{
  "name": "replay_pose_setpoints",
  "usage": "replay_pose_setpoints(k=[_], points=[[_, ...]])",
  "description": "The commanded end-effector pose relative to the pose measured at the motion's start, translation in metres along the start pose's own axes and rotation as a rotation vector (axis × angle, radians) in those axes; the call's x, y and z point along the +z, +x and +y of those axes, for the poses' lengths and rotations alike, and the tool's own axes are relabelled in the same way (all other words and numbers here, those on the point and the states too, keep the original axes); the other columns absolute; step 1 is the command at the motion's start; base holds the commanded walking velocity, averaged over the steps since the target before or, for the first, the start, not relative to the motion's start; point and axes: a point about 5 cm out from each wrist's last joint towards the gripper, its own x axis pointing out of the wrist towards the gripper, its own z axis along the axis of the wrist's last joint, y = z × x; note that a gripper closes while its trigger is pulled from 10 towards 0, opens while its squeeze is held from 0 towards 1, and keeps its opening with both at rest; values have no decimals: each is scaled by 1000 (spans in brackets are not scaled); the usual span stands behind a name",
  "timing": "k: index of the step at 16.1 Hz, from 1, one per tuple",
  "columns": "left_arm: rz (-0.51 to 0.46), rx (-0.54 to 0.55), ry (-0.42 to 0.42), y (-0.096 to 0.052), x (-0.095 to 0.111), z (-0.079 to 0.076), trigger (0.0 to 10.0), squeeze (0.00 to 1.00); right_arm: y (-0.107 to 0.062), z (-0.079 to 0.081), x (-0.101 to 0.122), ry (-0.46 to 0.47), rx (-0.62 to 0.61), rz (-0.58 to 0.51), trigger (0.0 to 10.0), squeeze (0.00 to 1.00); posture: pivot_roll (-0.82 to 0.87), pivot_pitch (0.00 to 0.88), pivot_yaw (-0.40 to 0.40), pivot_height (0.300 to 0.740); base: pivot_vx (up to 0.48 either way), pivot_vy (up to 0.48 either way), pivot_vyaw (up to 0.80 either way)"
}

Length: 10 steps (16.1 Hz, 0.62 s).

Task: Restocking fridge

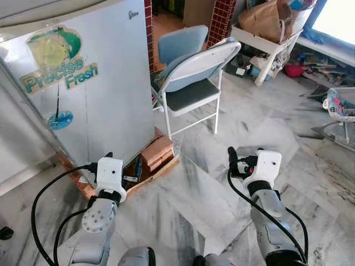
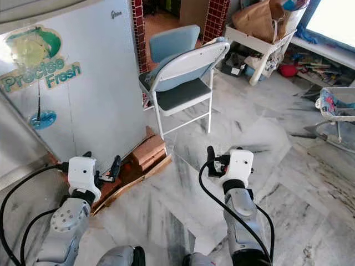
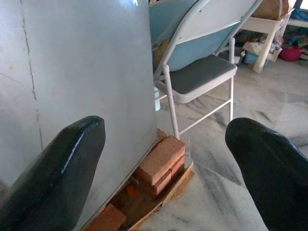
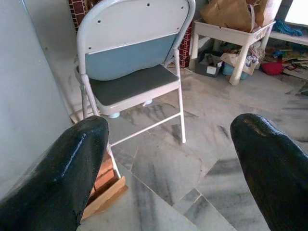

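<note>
A closed white fridge (image 1: 83,94) on bricks (image 1: 157,151) is seen at near left, while both the left gripper (image 3: 163,159) and right gripper (image 4: 168,159), spread and empty, are held before it, so restocking appears not yet begun.

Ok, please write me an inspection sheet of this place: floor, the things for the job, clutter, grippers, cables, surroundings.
Surface: grey marble floor, bare in front of the robot.
Job's things: fridge, door shut, standing on bricks over a wooden board; items to stock: nothing seen.
Clutter: folding chair beside the fridge; white table with a brown bag; toys along the wall.
Grippers: left gripper open, empty, facing the fridge; right gripper open, empty, facing the chair.
Cables: black cables looped along both arms.
Surroundings: brick pillar, doorway behind.
</note>
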Motion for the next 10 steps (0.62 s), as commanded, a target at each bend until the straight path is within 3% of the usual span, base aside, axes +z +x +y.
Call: replay_pose_setpoints(k=[1,4,10], points=[[2,13,6,-1,0,1,10000,0,2,-3,3,-7,-13,-9,10000,0,145,76,-38,740,0,0,-544],[7,15,2,-2,0,0,10000,0,2,-4,3,-11,-16,-8,10000,0,143,77,-38,740,0,480,-800],[12,18,5,-2,0,-1,10000,0,3,-6,4,-18,-14,-10,10000,0,144,79,-40,740,0,479,0]])
